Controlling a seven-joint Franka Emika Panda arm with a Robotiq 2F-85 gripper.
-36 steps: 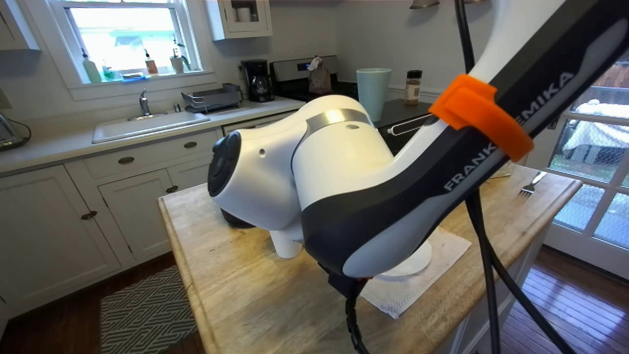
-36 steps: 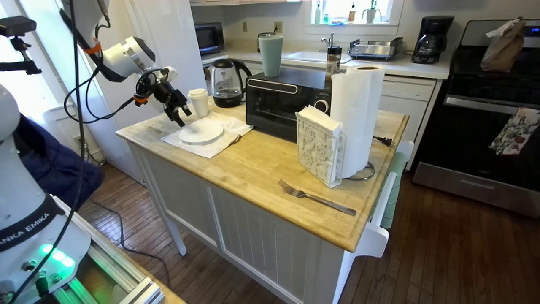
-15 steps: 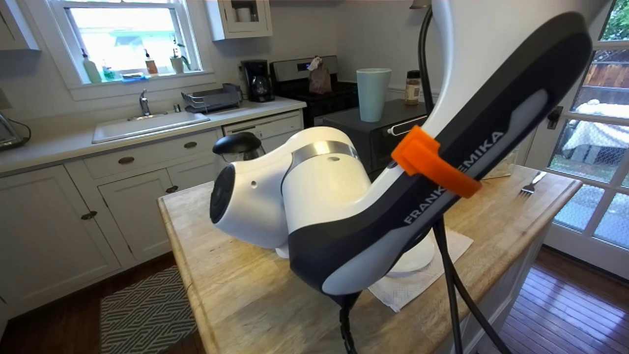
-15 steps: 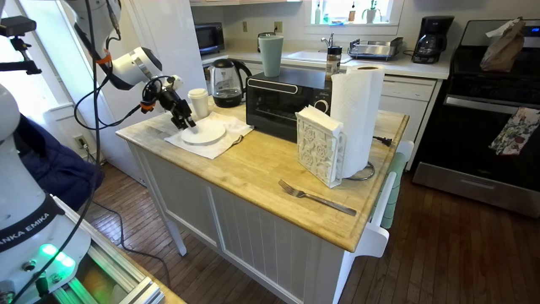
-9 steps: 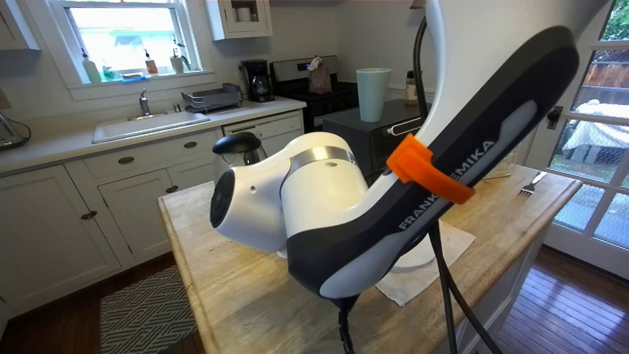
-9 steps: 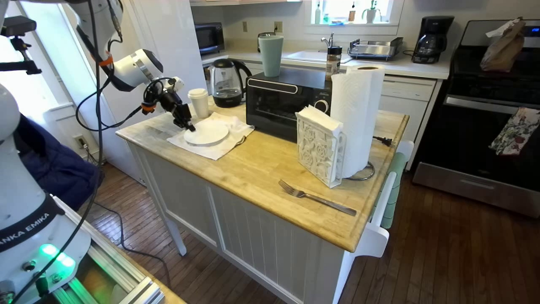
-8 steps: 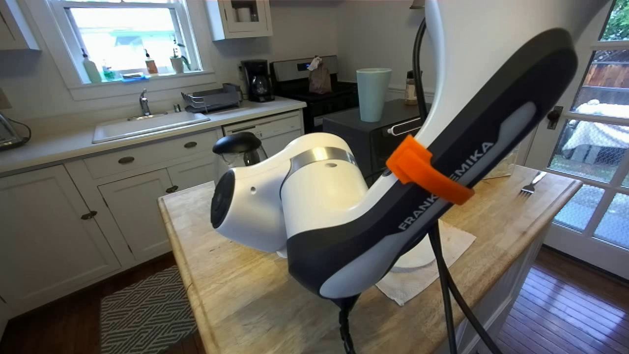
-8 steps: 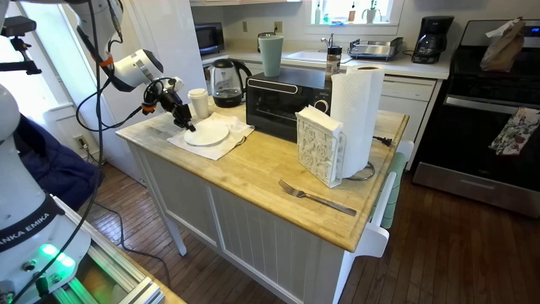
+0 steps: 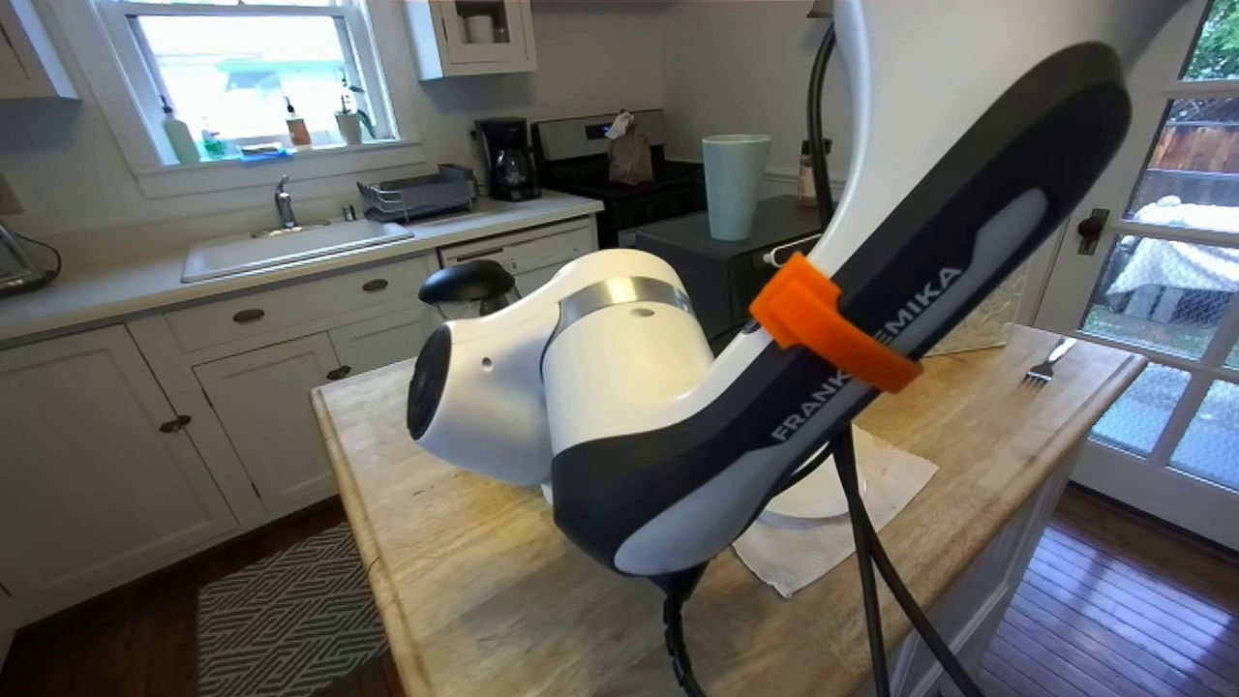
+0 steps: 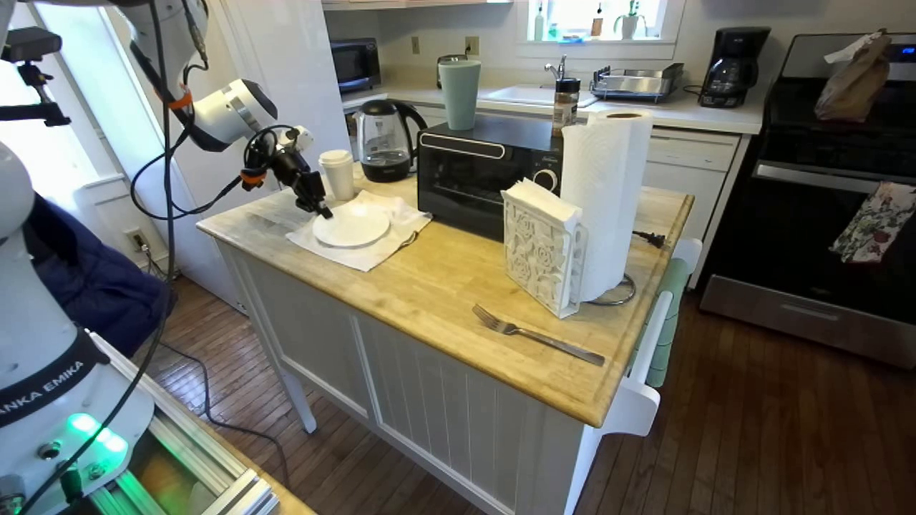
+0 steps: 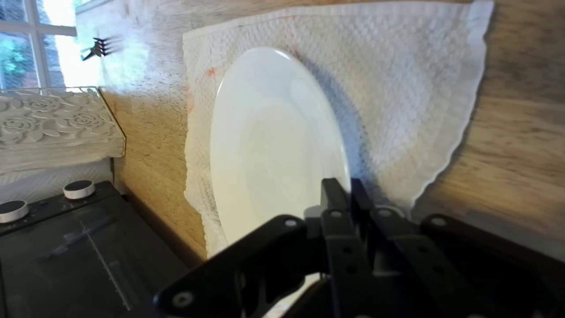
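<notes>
Plate (image 11: 282, 145), white, round and glossy, its thin rim tight between the black jaws.

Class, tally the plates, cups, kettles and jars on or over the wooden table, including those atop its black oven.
Plate: 1
Cups: 2, a white cup and a green cup
Kettle: 1
Jar: 1
Total: 5
</notes>
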